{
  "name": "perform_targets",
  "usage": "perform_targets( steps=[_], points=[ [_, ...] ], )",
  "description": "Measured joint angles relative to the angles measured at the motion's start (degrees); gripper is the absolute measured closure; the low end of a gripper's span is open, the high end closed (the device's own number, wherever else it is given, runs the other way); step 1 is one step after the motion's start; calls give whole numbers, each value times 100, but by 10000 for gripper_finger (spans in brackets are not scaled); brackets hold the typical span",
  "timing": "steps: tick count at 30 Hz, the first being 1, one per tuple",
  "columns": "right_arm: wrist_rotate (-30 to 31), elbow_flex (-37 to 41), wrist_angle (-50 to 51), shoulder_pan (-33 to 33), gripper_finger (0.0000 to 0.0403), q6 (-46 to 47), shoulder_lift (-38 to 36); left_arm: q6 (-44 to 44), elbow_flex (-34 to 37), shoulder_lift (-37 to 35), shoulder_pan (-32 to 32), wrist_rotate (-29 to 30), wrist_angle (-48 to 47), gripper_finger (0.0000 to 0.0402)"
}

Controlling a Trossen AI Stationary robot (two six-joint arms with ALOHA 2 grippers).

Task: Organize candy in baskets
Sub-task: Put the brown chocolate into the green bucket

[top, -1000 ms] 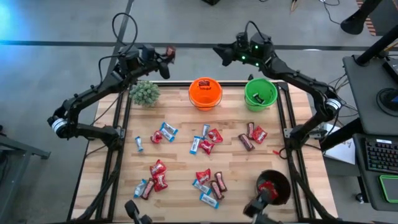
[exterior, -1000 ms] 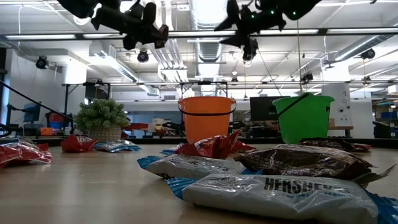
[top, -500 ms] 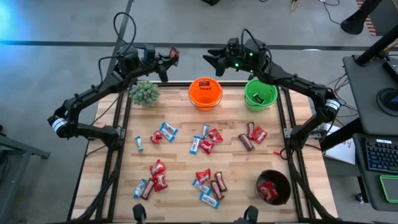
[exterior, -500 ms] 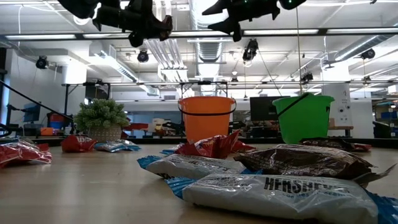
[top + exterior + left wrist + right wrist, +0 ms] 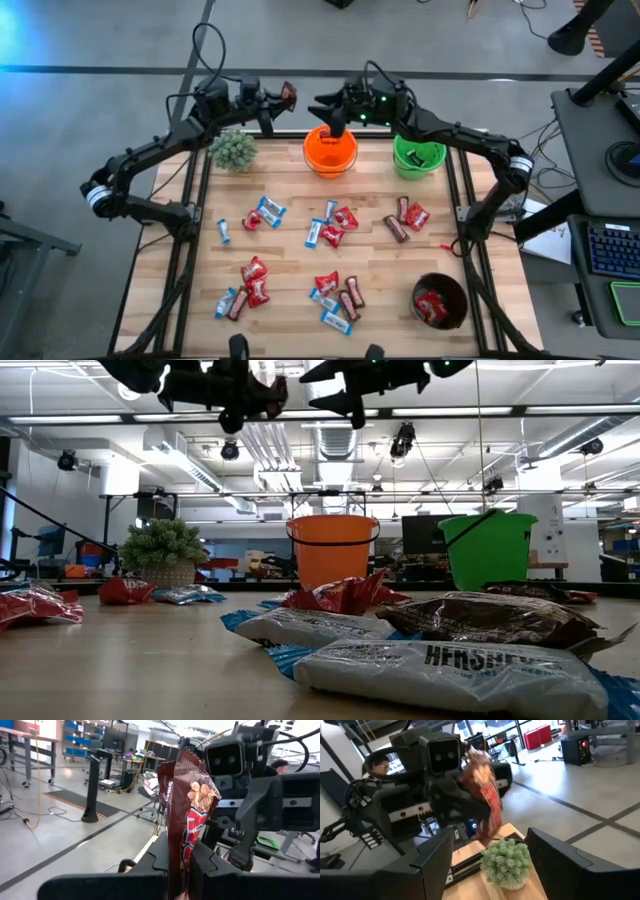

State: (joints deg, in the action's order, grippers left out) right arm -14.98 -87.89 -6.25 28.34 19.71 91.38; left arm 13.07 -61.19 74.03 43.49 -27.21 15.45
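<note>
Overhead, the left gripper (image 5: 278,97) is pinched shut on a crinkly red-and-brown candy packet (image 5: 289,95), held in the air behind the table's far edge, beside the small bushy potted plant (image 5: 233,149). The right gripper (image 5: 327,108) stands with its fingers spread wide, holding nothing, above the round orange plastic basket (image 5: 330,150), which has a dark sweet inside. The bright green basket (image 5: 419,151) holds dark bars; the black basket (image 5: 438,300) holds red packets. Loose candy (image 5: 331,228) lies scattered over the wooden table (image 5: 375,265).

From table height, both grippers hang high, the right above the orange basket (image 5: 332,548) and the left off to the basket's left.

The left wrist view shows the packet (image 5: 187,815) upright, its long axis vertical, clamped at its lower end.

The right wrist view shows that packet (image 5: 482,795) above the plant (image 5: 505,861).
</note>
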Motion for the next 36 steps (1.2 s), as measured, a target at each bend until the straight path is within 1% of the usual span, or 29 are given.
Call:
perform_targets(
  steps=[7, 13, 20, 28, 32, 34, 36],
  points=[
    [0, -490, 23, -61, 160, -158, 431, 34, 0, 36, -60, -154, 3, 400],
    [-6, -843, 345, -84, 160, -171, 707, 102, 0, 36, -95, -239, 2, 400],
    [-15, -1219, 486, -158, 166, -397, 838, 122, 0, 45, -181, -369, 3, 400],
    [-5, -1318, 497, -160, 169, -401, 926, 126, 0, 49, -298, -384, -16, 400],
    [-5, -1318, 482, -162, 186, -401, 926, 165, 0, 79, -313, -384, -1, 400],
    [-3, -1318, 486, -162, 203, -404, 926, 213, 0, 115, -318, -384, -1, 400],
    [-5, -1318, 492, -162, 229, -416, 926, 249, 0, 162, -331, -384, 7, 400]
  ],
)
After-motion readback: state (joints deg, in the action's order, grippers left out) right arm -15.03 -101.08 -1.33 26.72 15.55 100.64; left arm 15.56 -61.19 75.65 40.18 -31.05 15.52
